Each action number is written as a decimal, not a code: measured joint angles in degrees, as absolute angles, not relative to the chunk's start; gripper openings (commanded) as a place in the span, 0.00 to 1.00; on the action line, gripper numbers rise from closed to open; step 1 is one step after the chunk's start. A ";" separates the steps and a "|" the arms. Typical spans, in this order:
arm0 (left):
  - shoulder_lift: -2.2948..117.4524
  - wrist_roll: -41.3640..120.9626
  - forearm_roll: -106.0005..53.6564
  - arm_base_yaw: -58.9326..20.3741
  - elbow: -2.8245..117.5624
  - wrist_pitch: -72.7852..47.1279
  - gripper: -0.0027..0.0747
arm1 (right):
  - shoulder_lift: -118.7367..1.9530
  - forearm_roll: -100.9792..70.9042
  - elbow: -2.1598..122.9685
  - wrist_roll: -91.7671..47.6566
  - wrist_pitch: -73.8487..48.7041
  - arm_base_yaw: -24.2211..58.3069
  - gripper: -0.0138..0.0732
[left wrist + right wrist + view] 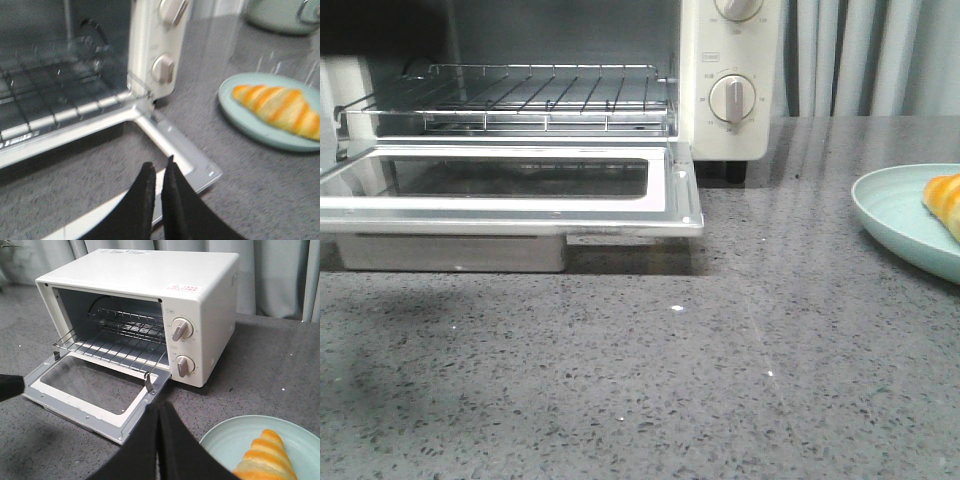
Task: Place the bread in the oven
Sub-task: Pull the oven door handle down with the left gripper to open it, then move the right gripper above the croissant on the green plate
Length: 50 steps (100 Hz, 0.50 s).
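Observation:
The cream-white oven [730, 60] stands at the back left with its glass door [520, 215] folded down flat and the wire rack [520, 95] bare. The bread [945, 200], golden-orange with pale stripes, lies on a mint-green plate [895, 215] at the right edge. Only a dark, blurred part of my left arm shows at the top left of the front view. My left gripper [159, 162] is shut and empty, hovering over the door's right front corner [200, 170], with the bread [280, 105] off to its right. My right gripper [159, 406] is shut and empty, between the door corner [135, 422] and the plate [235, 440] with the bread [265, 460].
Grey speckled countertop [670, 380] runs in front of the oven. Two round dials [732, 98] sit on the oven's right side. A pale green pot [280, 15] stands behind the plate. Grey curtains [860, 50] hang at the back. A black part [10, 386] shows by the door's left corner.

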State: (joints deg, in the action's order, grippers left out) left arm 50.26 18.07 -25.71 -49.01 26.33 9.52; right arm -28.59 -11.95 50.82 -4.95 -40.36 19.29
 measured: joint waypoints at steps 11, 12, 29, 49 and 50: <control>43.77 18.07 -25.07 -50.43 27.29 6.49 0.01 | -29.46 -11.70 50.84 -4.95 -41.67 19.29 0.08; 43.09 18.07 -25.08 -50.43 27.50 6.20 0.01 | -29.56 -11.58 50.84 -4.95 -42.03 19.29 0.08; 37.42 18.07 -23.77 -50.43 30.71 -2.42 0.01 | -35.17 -9.47 52.43 -4.95 -50.64 19.29 0.08; 36.10 18.07 -22.96 -50.43 33.53 -10.57 0.01 | -44.54 -4.68 59.95 -4.95 -62.92 19.29 0.08; 36.10 18.07 -22.96 -50.43 33.50 -10.90 0.01 | -45.21 -4.20 60.25 -4.95 -63.78 19.29 0.08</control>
State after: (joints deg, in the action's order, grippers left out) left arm 36.10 18.07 -22.96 -50.43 33.50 -10.90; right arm -45.21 -4.20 60.25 -4.95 -63.78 19.29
